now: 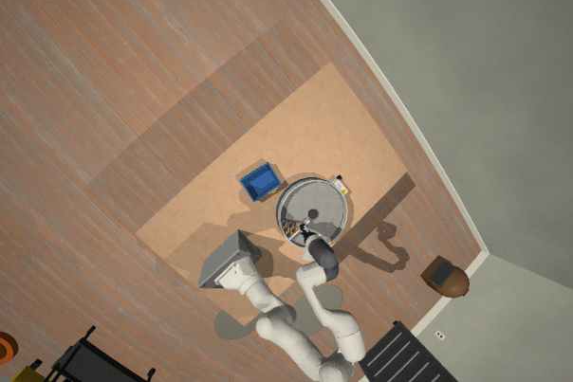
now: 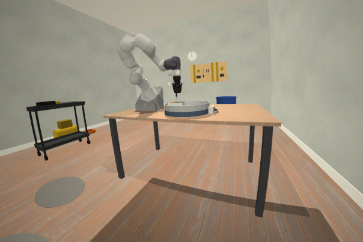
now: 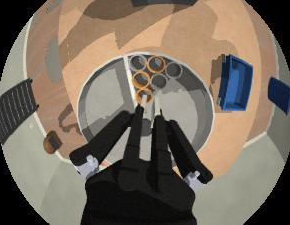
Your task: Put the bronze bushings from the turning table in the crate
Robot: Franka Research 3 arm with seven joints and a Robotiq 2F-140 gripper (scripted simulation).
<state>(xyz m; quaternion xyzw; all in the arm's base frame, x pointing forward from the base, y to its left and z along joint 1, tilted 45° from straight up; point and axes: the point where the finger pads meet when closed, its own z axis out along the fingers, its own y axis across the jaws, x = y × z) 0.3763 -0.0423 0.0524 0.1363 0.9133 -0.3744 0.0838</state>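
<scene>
Jaws: nearly closed, narrow gap, nothing visibly clamped between them. Gripper [image 3: 149,104] points straight down over the turning table [image 3: 95,104].
Jaw tips: at the near edge of the bushing cluster; left finger [image 3: 143,99] overlaps the nearest bronze bushing [image 3: 141,98], contact can't be confirmed from the wrist view.
Bronze bushings: orange rings in one wedge compartment of the turning table, another at [image 3: 156,64], another at [image 3: 141,80]. All just ahead of the tips.
Steel bushings: grey rings in the same cluster, one at [image 3: 137,63], one at [image 3: 174,68], touching or just beside the bronze ones.
Cluster, top view: small heap [image 1: 289,226] near the rim on the arm's side, gripper [image 1: 304,227] just beside it.
Height: exterior view shows the gripper [image 2: 176,91] low, tips near rim level of the turning table [image 2: 186,110].
Crate: blue crate [image 1: 260,181] on the surface [image 1: 323,113], just beside the turning table, well apart from the jaws; contents not discernible.
</scene>
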